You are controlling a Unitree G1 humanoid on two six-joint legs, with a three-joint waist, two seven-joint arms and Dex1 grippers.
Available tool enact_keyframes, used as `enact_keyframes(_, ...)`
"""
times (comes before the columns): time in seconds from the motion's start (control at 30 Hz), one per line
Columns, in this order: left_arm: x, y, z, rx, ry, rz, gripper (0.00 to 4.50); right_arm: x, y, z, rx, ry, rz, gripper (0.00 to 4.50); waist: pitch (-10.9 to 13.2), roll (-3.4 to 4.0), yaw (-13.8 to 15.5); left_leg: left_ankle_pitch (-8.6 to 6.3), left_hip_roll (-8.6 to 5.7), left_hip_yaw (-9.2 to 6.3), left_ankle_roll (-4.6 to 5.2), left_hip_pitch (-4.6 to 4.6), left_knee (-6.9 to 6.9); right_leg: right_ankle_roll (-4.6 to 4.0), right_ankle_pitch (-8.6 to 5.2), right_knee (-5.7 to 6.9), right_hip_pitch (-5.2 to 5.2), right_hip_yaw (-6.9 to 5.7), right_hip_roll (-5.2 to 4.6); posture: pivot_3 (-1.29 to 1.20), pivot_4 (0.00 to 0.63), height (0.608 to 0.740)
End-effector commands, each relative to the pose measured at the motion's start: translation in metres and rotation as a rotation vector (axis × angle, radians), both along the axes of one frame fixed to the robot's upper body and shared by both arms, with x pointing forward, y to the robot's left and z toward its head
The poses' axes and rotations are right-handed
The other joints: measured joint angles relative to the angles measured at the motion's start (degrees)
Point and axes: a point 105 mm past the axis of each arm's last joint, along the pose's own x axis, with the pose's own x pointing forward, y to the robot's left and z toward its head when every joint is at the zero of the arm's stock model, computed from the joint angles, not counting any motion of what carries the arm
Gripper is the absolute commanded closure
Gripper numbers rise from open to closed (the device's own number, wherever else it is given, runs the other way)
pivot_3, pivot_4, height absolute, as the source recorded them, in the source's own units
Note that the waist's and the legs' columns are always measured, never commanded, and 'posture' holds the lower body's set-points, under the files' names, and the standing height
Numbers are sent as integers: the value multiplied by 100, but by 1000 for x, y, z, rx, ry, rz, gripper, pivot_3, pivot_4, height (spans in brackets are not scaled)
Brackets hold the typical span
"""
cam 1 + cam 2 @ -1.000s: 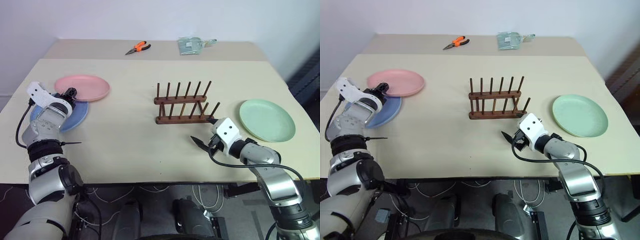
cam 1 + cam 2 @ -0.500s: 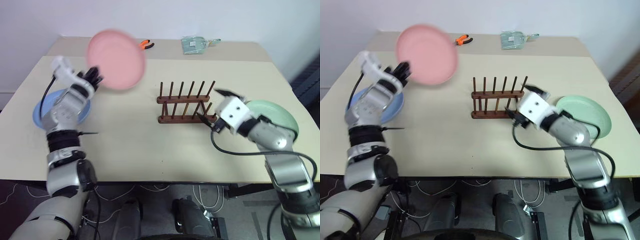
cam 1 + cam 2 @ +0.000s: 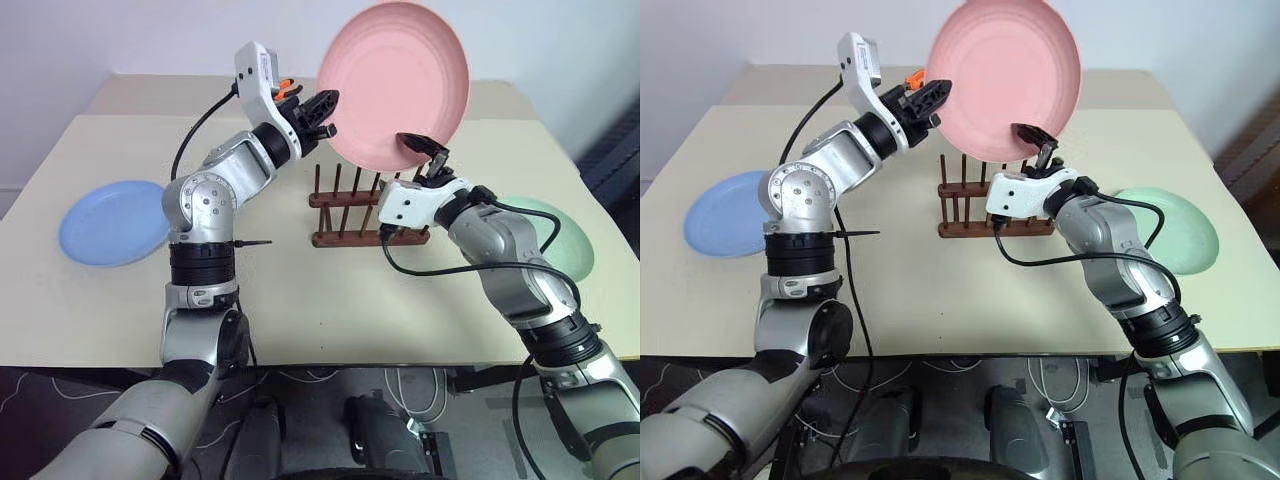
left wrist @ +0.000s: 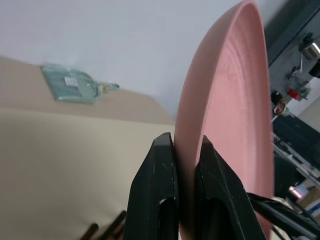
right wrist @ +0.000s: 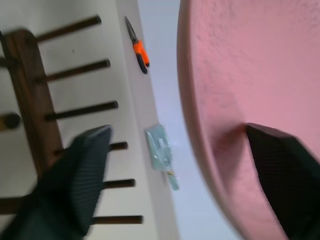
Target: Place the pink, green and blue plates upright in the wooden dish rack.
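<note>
**Pink plate in mid-air, two grippers on one rim**

Nearest, the bare cream surface [image 3: 300, 300]. The blue plate [image 3: 112, 221] lies flat at the left, the green plate [image 3: 560, 235] flat at the right behind the right arm, both well apart from the action. In the middle stands the wooden dish rack [image 3: 365, 215], every slot unfilled.

Above and just behind the rack, the pink plate [image 3: 392, 83] is up on edge, face toward us. The left gripper [image 3: 318, 108] is clamped tight on its left rim, as the left wrist view confirms. The right gripper [image 3: 420, 152] has its jaws wide, straddling the lower rim without yet pinching it.

Here's the risk, as I judge it: if the left lets go before the right bites, the plate drops onto the pegs or the surface. If the right closes off-centre, the plate may twist and come down across the pegs, not between them.

At the far edge, orange pliers [image 5: 140, 51] and a small clear packet [image 3: 382, 88] lie out of harm's way.
</note>
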Motion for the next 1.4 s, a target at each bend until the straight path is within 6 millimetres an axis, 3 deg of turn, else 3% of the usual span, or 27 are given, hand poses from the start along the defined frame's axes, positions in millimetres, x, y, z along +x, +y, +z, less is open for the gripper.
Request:
enact_keyframes(0.03,-11,-4,14,-29,-38,-28,4500,-3,-6,5,-13,-41,-20,2432,0,0,3,0,0,0,0,0,1,0,0,0,0,0,0,0,150,732)
enact_keyframes(0.1,-11,-3,9,-44,-10,-28,4500,-4,-6,7,-21,-61,-23,3354,0,0,5,0,0,0,0,0,2,0,0,0,1,0,0,0,150,732)
enact_keyframes(0.13,-10,-3,8,-60,3,-28,4111,-5,-6,8,-25,-74,-27,4011,0,0,7,0,-1,0,0,0,2,0,0,0,1,0,0,0,150,732)
enact_keyframes(0.17,-8,-1,8,-94,24,-21,3698,-6,-7,9,-30,-89,-34,4389,1,-2,9,0,-1,0,0,0,2,0,0,0,1,0,0,0,150,732)
enact_keyframes(0.2,-6,1,8,-124,41,-9,3385,-6,-8,10,-38,-102,-43,4500,2,1,11,0,0,-2,0,0,2,0,0,0,1,-1,1,0,150,732)
enact_keyframes(0.33,8,22,23,-165,-8,121,1315,-7,-14,15,-14,-122,-69,4500,4,2,13,1,-1,-1,-2,0,4,-1,0,0,2,0,0,0,150,732)
enact_keyframes(0.43,24,57,30,-72,-119,308,1315,-14,-19,26,144,-121,-55,4500,4,2,-13,1,-1,-2,-2,2,2,-2,0,1,2,0,2,0,150,732)
enact_keyframes(0.5,28,77,27,193,-298,414,1315,-26,-20,36,389,-61,11,4500,4,4,-31,1,0,-1,-3,6,-5,-2,1,1,2,1,3,0,150,732)
enact_keyframes(0.6,22,81,-11,544,-474,306,1315,-50,-19,49,834,116,192,4500,-1,21,-25,2,3,-2,-3,12,-19,-2,1,5,2,1,8,0,150,732)
enact_keyframes(0.67,9,78,-39,620,-507,150,1315,-63,-20,51,1084,270,311,4500,1,25,32,2,4,-1,-4,9,-15,-3,1,6,3,-2,2,0,150,732)
enact_keyframes(0.73,-5,75,-62,653,-493,2,1315,-71,-21,51,1216,370,380,4500,2,23,57,2,3,-5,-4,-1,-6,-6,1,-1,10,-15,-7,0,150,732)
enact_keyframes(0.9,-38,67,-87,654,-473,-248,1315,-75,-27,39,1276,488,370,4500,5,22,17,2,2,1,-4,-7,-1,-32,-9,-6,8,-14,-19,0,150,732)
enact_keyframes(1.1,-63,56,-97,655,-470,-387,1315,-63,-46,27,1310,511,288,4500,3,30,-23,1,4,5,-2,0,-2,-33,-10,-1,5,-9,-13,0,150,732)
enact_keyframes(1.4,-75,49,-103,661,-468,-437,1315,-54,-56,-1,1335,626,221,4500,3,30,-9,1,5,5,0,-1,-1,-31,-10,-1,4,-4,-8,0,150,732)
